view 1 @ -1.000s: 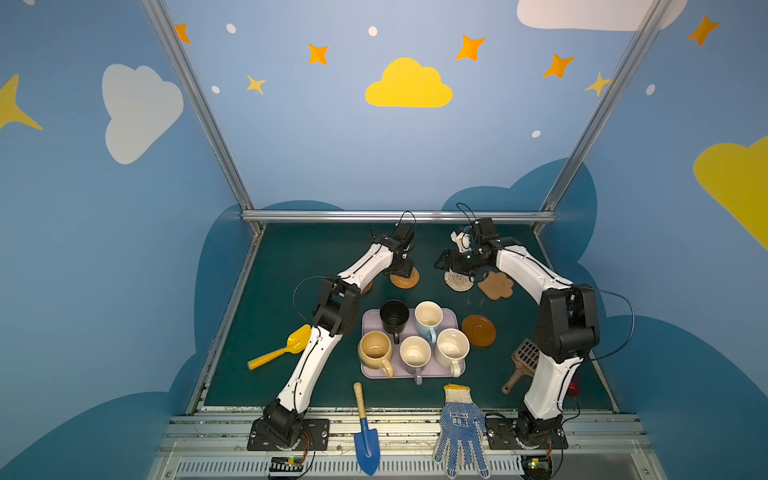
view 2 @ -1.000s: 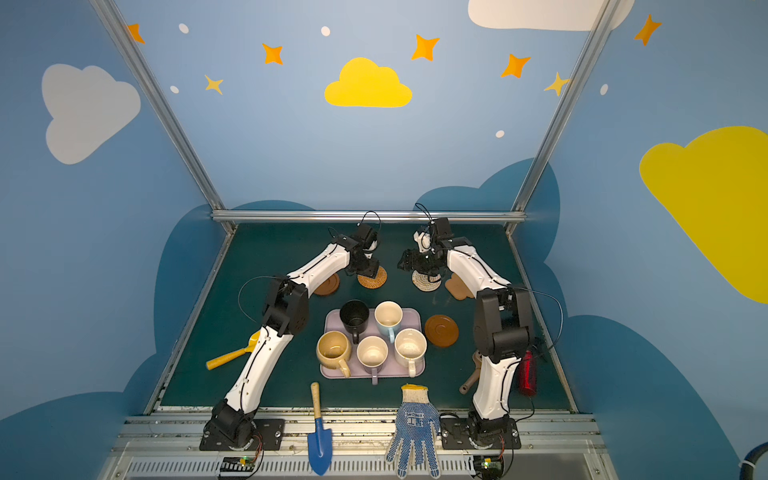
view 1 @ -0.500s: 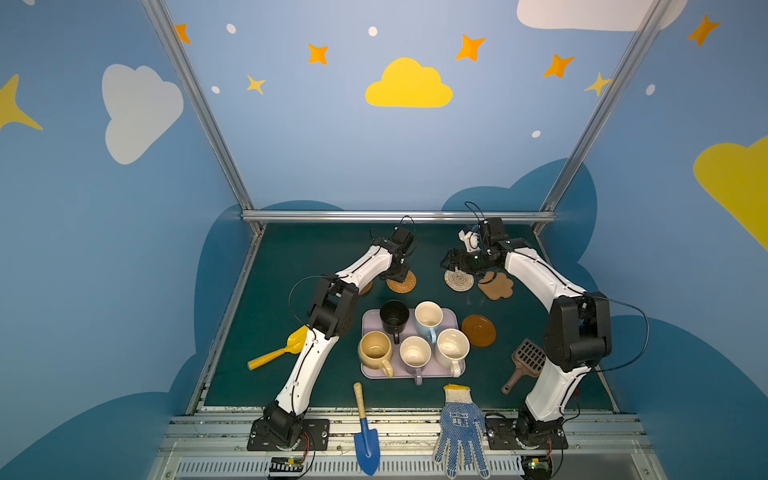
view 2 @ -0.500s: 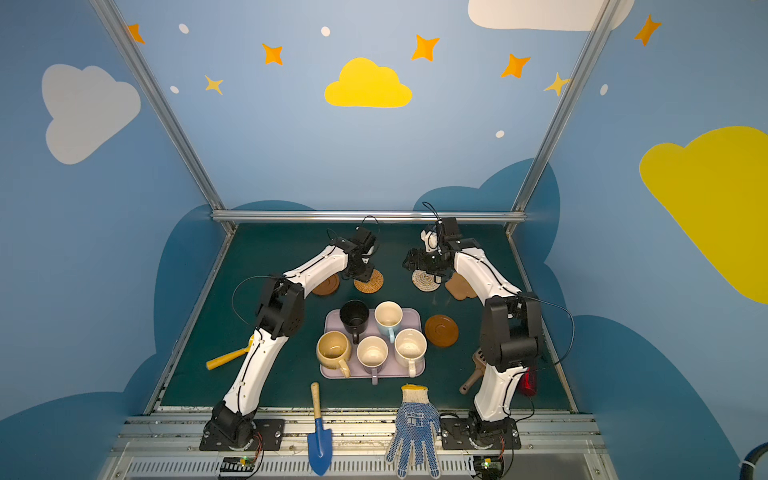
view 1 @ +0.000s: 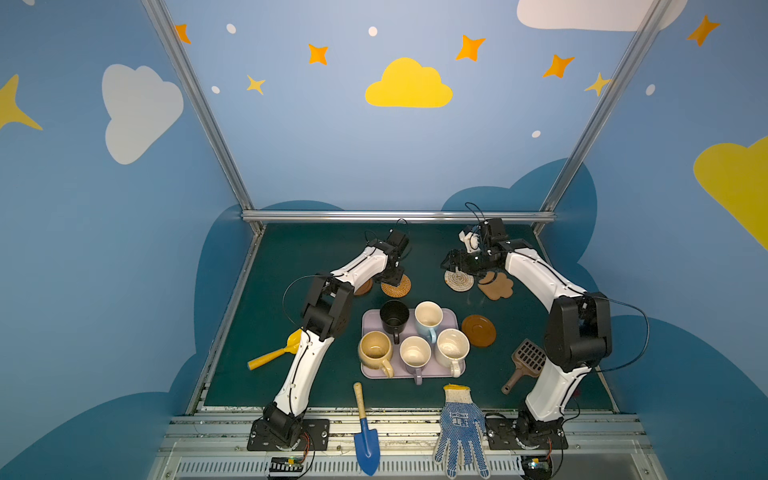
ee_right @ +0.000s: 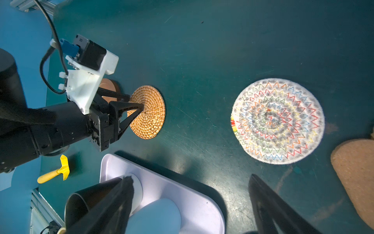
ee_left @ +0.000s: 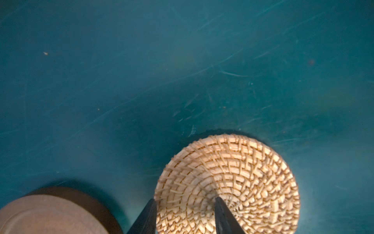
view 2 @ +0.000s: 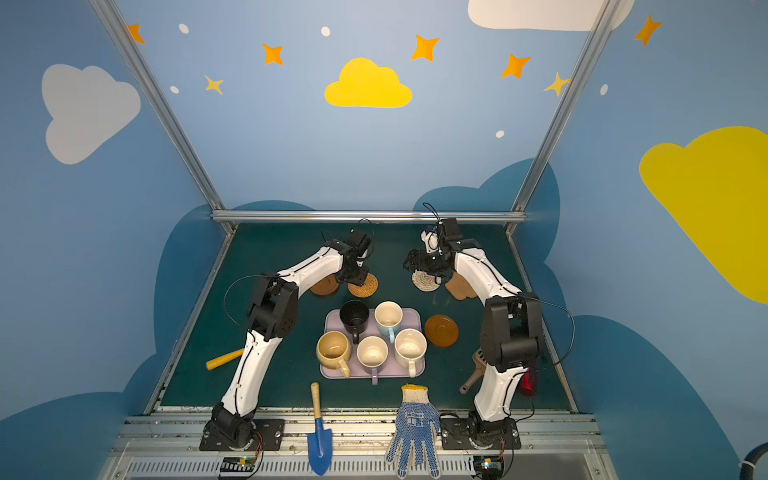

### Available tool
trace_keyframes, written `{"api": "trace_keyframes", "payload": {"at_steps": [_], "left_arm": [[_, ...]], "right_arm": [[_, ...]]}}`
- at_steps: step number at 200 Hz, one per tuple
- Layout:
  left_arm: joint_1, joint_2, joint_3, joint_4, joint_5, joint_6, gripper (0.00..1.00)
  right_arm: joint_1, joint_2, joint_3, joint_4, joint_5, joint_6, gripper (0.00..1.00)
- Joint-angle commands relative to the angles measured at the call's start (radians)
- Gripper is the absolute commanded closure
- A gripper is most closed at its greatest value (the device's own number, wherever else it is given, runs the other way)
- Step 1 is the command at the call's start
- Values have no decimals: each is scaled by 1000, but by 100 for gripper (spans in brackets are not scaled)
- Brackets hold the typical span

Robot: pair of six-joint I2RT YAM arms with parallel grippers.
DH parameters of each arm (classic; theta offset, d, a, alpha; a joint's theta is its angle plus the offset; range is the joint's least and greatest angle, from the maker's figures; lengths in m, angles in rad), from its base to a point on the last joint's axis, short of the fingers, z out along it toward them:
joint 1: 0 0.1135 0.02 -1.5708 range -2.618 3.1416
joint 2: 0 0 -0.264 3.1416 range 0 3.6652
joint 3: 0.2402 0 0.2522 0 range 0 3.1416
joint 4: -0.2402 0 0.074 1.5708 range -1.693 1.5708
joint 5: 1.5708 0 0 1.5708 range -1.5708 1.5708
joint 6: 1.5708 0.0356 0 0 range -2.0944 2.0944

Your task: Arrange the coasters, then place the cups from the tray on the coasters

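Left pincer point(ee_left: 185, 200): jaws partly spread, tips down on the orange rattan coaster point(ee_left: 232, 178), one at its rim, one near its centre; no pinch evident; a dark wooden coaster point(ee_left: 50, 214) lies just beside. Right pincer point(ee_right: 190, 194): jaws spread wide, empty, above the tabletop point(ee_right: 202, 60) near the pale woven coaster point(ee_right: 277, 121); the cloud-shaped coaster point(ee_right: 356, 174) lies just beside that. In both top views all five cups point(view 1: 415, 353) stand on the tray point(view 1: 451, 318); second wooden coaster point(view 1: 478, 330) just right of it.
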Motion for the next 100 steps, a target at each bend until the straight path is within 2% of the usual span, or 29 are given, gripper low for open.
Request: {"api": "trace_keyframes", "payload": {"at_steps": [1, 36, 72, 100], "left_arm": [[23, 23, -25, -71, -52, -23, 52], [35, 63, 38, -77, -65, -47, 51], [34, 61, 38, -61, -54, -48, 50], [30, 43, 30, -31, 3, -51, 43]], "right_arm": [[-5, -32, -8, -6, -4, -9, 11], [-7, -22, -8, -5, -13, -9, 11], [-10, -25, -10, -4, -11, -12, 11], [-13, -16, -2, -4, -20, -9, 11]]}}
